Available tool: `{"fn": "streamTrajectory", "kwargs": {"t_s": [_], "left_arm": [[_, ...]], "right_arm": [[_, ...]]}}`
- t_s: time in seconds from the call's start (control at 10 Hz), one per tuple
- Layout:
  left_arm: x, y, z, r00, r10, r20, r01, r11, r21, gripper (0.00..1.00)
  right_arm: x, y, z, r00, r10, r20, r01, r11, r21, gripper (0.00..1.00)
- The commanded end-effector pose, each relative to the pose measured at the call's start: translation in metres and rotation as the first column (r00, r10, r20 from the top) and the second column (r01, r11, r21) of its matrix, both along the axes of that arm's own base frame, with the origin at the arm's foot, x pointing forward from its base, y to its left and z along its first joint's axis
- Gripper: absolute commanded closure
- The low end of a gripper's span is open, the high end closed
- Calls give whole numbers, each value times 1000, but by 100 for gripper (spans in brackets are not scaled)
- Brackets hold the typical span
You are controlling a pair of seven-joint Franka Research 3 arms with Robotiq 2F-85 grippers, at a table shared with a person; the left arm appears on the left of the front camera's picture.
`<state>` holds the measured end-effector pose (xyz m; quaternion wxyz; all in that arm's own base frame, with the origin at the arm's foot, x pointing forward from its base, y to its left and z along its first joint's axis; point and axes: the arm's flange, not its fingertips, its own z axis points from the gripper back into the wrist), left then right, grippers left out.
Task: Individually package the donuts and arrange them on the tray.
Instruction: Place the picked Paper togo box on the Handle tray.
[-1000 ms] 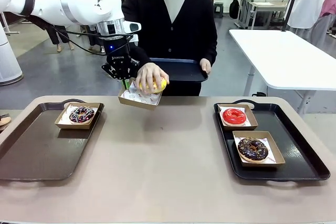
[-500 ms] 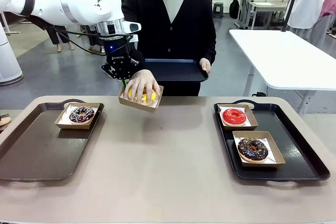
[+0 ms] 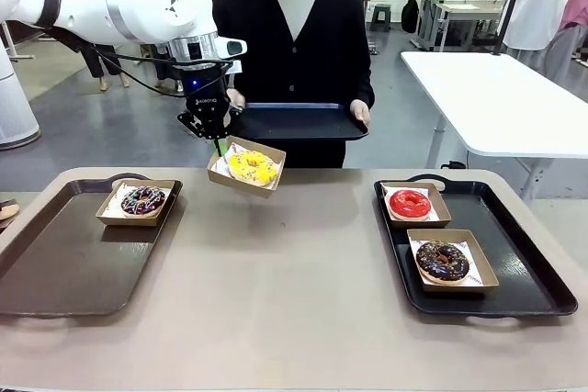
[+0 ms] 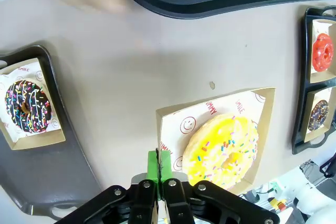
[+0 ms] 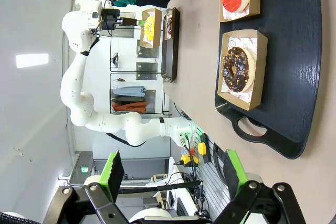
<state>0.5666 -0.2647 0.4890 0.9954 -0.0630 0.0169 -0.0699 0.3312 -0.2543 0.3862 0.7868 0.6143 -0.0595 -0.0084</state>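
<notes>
Donuts were what we were packaging, and the yellow donut (image 3: 252, 166) had just changed hands: a second earlier the person's hand had been pressing it into the cardboard box (image 3: 246, 169), and by this moment that hand had gone back to the black tray (image 3: 299, 122) the person held at waist height. We judged that the third donut was now boxed and the box was ours alone to carry.

Our left gripper (image 3: 219, 142) was pinched fully shut on the box's left wall, and the box hung tilted above the table's far edge, at about twelve o'clock from table centre. In the left wrist view the closed green pads (image 4: 159, 164) clamped the box edge, with the yellow donut lying flat on the printed paper.

Our right gripper (image 5: 170, 173) stood wide open with nothing between its fingers, hovering off the table's right end.

The purple donut (image 3: 143, 200) sat boxed on the left tray (image 3: 55, 273) at nine o'clock; the red donut (image 3: 410, 203) and the chocolate donut (image 3: 443, 262) sat boxed on the right tray (image 3: 524, 263) at three o'clock. What remained, we reckoned, was setting this box down on a tray.
</notes>
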Motion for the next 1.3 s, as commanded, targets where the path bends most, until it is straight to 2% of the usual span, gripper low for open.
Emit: {"fn": "streamTrajectory", "kwargs": {"t_s": [0.0,0.3,0.4,0.6,0.7,1.0,1.2], "left_arm": [[1,1,3,1000,0,-8,0,1000,-10,100],[0,0,0,1000,0,0,0,1000,0,99],[-10,18,8,1000,-2,6,2,1000,-24,99],[-43,84,29,999,-16,32,17,1000,-8,99],[-57,111,30,999,-15,32,16,1000,-7,99],[-109,191,21,999,5,37,-6,1000,24,99],[-141,224,11,995,78,67,-85,990,109,99]], "right_arm": [[-1,0,-1,1000,-2,-2,2,1000,2,0],[-1,0,-1,1000,-2,-2,2,1000,2,0],[-1,0,-1,1000,-2,-2,2,1000,2,0],[-1,0,-1,1000,-2,-2,2,1000,2,0],[-1,0,-1,1000,-2,-2,2,1000,2,0],[-1,0,-1,1000,-2,-2,2,1000,2,0],[-1,0,-1,1000,-2,-2,2,1000,2,0]]}}
